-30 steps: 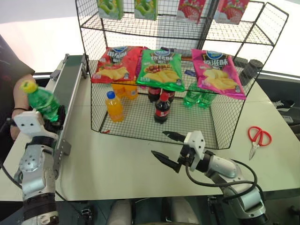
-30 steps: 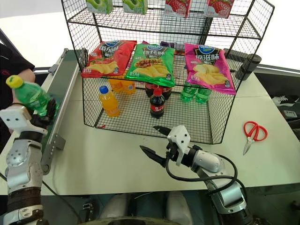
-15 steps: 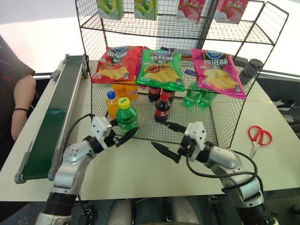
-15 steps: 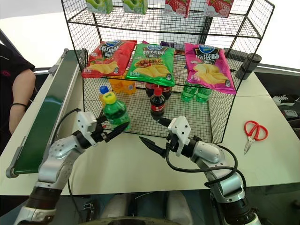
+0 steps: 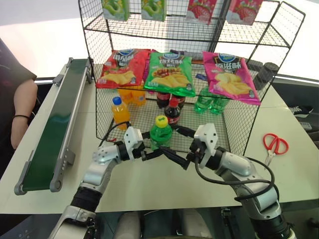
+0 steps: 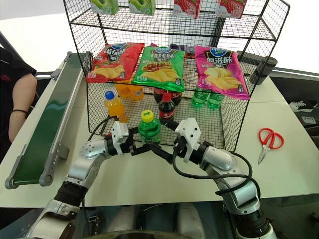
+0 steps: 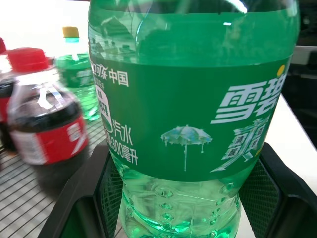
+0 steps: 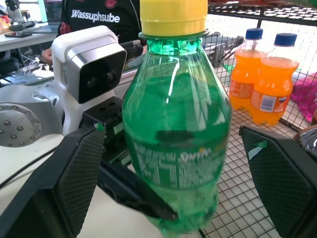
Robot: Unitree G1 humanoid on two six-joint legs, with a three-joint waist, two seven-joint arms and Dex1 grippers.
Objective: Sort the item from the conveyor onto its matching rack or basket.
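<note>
A: Left eye view first. Where is the bottle?

B: The green bottle (image 5: 160, 133) stands upright in front of the basket (image 5: 239, 130), just at its front wall, held above the table (image 5: 124, 179). Its yellow cap is on top.

A: Who has it?

B: The left gripper (image 5: 150, 153). It reaches in level from the left, and its black fingers are clamped on the bottle's lower body. In the left wrist view the fingers (image 7: 89, 198) press against both sides of the bottle (image 7: 193, 124), below the green label.

A: And the right gripper?

B: The right gripper (image 5: 175, 143) comes in from the right, with its fingers spread wide, one on each side of the bottle. In the right wrist view both pads (image 8: 74, 178) stand clear of the bottle (image 8: 176, 134), with a gap on each side. Not touching, as far as I can see.

A: The conveyor?

B: The conveyor (image 5: 55, 124) runs along the left of the table, well apart from the bottle.

A: What lies in the basket?

B: An orange bottle (image 5: 119, 111) near the left wall, a cola bottle (image 5: 173, 110) just behind the green one, more green bottles (image 5: 209, 103) further back. Three chip bags (image 5: 172, 73) lie on the shelf above. Scissors (image 5: 274, 145) lie on the table to the right.
</note>
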